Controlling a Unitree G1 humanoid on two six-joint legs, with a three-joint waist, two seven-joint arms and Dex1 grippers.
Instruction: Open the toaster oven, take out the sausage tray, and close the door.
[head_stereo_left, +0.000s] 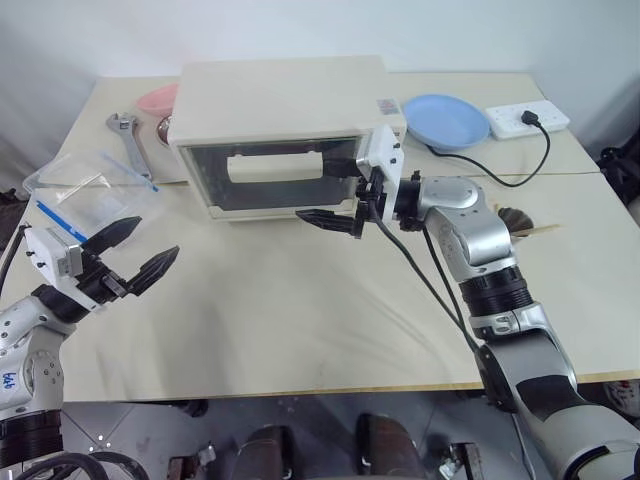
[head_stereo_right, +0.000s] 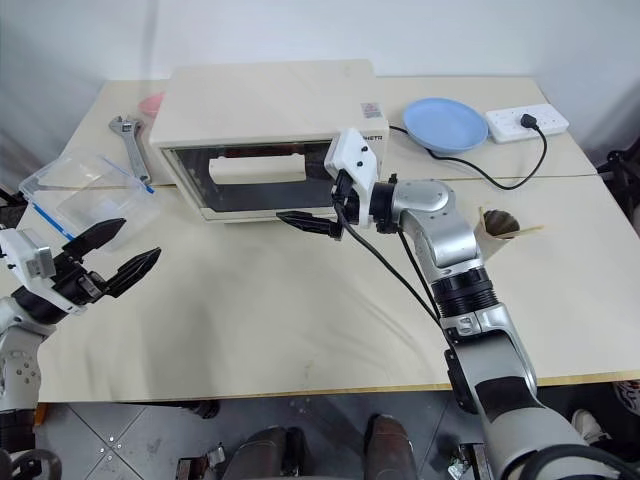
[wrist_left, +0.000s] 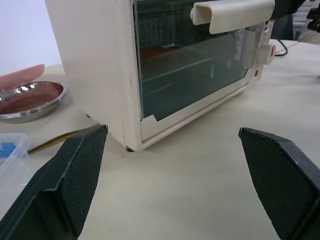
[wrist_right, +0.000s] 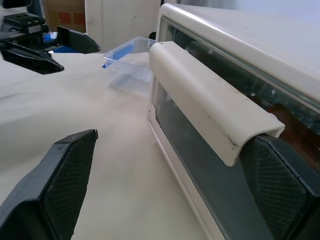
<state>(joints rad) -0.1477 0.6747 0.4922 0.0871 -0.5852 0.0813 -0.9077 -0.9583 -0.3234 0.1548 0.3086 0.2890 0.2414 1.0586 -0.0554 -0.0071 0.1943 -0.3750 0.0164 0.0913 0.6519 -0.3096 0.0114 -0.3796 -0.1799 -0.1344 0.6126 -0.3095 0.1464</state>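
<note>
Right gripper (head_stereo_left: 338, 212) is hanging wide open & empty at the right end of the handle (wrist_right: 210, 107), one finger under it. Door (head_stereo_left: 262, 180) of the toaster oven (head_stereo_left: 280, 110) is sitting shut just ahead of the fingers. Left gripper (head_stereo_left: 130, 255) is waiting open, empty, well off to the side. Handle looks rigid, smooth, probably slippery; glass fragile, so I'd hook the bar mid-span & pull gently.

The toaster oven (head_stereo_left: 285, 105) is a boxy cream-white unit standing upright on the surface, its glass front facing the robot. The door (head_stereo_left: 265, 180) is shut, a dark glass panel in a cream frame, with a wide cream bar handle (head_stereo_left: 272, 166) running level across its upper part. Through the glass, the inside is dim; the sausage tray can just be made out.
</note>
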